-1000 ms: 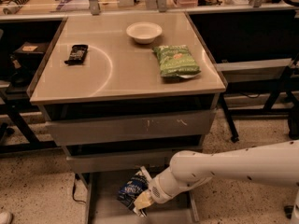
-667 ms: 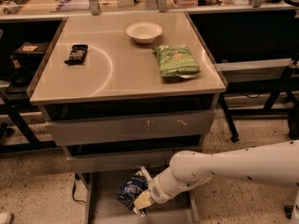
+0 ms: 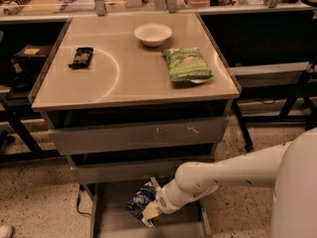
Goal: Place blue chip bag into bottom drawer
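Note:
The blue chip bag (image 3: 140,201) is dark blue with white lettering and sits low over the floor of the pulled-out bottom drawer (image 3: 109,217), a shallow grey tray under the two upper drawer fronts. My gripper (image 3: 150,212) reaches in from the right on its white arm and is at the bag's lower right edge, over the drawer. The bag's right part is hidden behind the gripper. I cannot tell whether the bag rests on the drawer floor or is held just above it.
On the tabletop are a green chip bag (image 3: 186,64), a white bowl (image 3: 153,33) and a small black packet (image 3: 81,57). Two closed grey drawer fronts (image 3: 138,135) sit above the open drawer. Dark shelving stands on both sides, with speckled floor around.

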Motion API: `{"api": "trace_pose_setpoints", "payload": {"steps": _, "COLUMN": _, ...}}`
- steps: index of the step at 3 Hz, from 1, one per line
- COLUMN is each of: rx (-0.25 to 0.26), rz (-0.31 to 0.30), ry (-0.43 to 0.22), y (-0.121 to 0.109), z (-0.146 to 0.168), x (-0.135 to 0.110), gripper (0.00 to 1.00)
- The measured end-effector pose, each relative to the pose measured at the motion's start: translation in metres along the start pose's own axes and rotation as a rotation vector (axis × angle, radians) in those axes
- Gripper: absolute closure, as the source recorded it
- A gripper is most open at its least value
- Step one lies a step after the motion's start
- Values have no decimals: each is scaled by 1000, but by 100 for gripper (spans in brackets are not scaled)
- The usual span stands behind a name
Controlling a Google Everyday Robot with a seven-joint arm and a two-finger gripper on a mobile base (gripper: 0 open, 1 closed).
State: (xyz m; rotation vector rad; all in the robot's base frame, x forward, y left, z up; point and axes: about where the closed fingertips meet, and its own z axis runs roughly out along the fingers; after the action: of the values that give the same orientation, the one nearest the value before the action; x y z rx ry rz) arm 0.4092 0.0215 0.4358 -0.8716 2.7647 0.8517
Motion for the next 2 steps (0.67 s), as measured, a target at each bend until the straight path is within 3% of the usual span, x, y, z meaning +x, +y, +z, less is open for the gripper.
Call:
{"api": "trace_pose_setpoints", "payload": {"steps": 1, "rx": -16, "rz": 8, "ry": -3, "y": -2, "z": 7, "x": 1, "gripper": 100}}
{"api": "trace_pose_setpoints", "payload": {"steps": 2, "rx": -28, "rz": 67, "ry": -36, "y": -18, "z": 38, "x": 4, "gripper": 100}}
